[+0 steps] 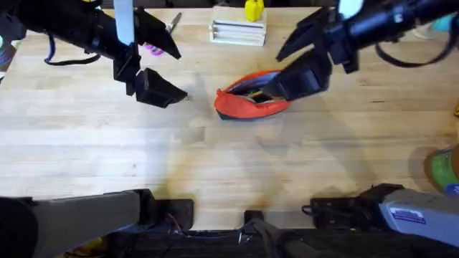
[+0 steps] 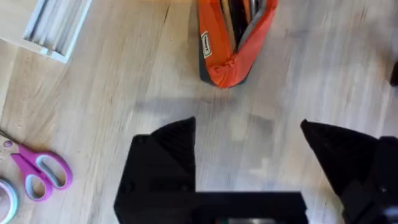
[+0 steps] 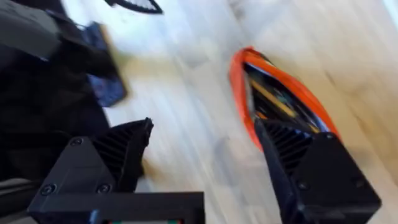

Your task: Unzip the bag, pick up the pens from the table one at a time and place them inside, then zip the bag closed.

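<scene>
The red-orange bag (image 1: 244, 106) lies on the table (image 1: 215, 158) right of centre, its zipper open. Pens (image 1: 252, 92) lie inside it, seen as yellow and dark sticks (image 3: 273, 99) through the opening. My right gripper (image 1: 297, 80) hangs over the bag's right end; it is open, and one black finger (image 3: 311, 174) sits over that end of the bag (image 3: 239, 81). My left gripper (image 1: 171, 92) hovers a short way left of the bag, open with bare wood between its fingers (image 2: 171, 143). The bag's near end (image 2: 217, 56) points toward it.
Pink-handled scissors (image 2: 37, 168) and a tape roll (image 2: 5, 199) lie at the far left. A white tray (image 1: 238, 31) and a yellow object (image 1: 253, 9) stand at the back. A green thing (image 1: 446, 168) sits at the right edge.
</scene>
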Available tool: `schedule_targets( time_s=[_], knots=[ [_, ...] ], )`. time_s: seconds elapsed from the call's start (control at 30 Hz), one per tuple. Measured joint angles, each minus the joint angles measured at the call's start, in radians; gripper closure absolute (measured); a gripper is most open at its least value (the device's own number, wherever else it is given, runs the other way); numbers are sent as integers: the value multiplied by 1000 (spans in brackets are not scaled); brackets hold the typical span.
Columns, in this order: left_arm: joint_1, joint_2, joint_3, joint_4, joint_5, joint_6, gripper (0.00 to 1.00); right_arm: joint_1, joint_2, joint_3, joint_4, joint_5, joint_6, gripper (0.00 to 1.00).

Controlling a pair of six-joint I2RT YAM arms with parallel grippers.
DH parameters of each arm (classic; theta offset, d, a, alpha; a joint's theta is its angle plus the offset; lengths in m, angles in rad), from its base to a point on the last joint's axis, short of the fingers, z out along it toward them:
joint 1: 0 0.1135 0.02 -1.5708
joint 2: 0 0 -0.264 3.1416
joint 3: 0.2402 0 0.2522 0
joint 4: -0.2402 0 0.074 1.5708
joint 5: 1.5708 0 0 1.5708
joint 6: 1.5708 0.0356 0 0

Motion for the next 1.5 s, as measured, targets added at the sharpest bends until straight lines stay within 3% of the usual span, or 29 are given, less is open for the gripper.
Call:
schedule_targets(
  time_s=[0.13, 0.27, 0.4, 0.63, 0.8, 0.97, 1.23, 1.5],
  knots=[
    [1, 12, -2, 0, 0, 47, 7, 2, 87, 0, 80, -102, 62, 7],
    [13, 63, -40, -2, 22, 115, 7, 16, 169, 0, 154, -85, 172, 6],
    [28, 137, -96, -2, 45, 185, 7, 77, 205, 0, 227, 47, 250, 7],
    [63, 265, -124, -3, 60, 274, 7, 262, 218, 0, 379, 365, 301, 6],
    [96, 344, -124, -34, 76, 370, 7, 315, 299, 0, 462, 453, 305, 6],
    [137, 398, -124, -51, 82, 448, 7, 318, 412, 0, 474, 460, 310, 6],
    [163, 431, -124, -55, 91, 480, 8, 318, 509, 0, 467, 446, 318, 7],
    [163, 432, -124, -55, 96, 484, 7, 320, 521, 0, 390, 357, 330, 150]
  ],
)
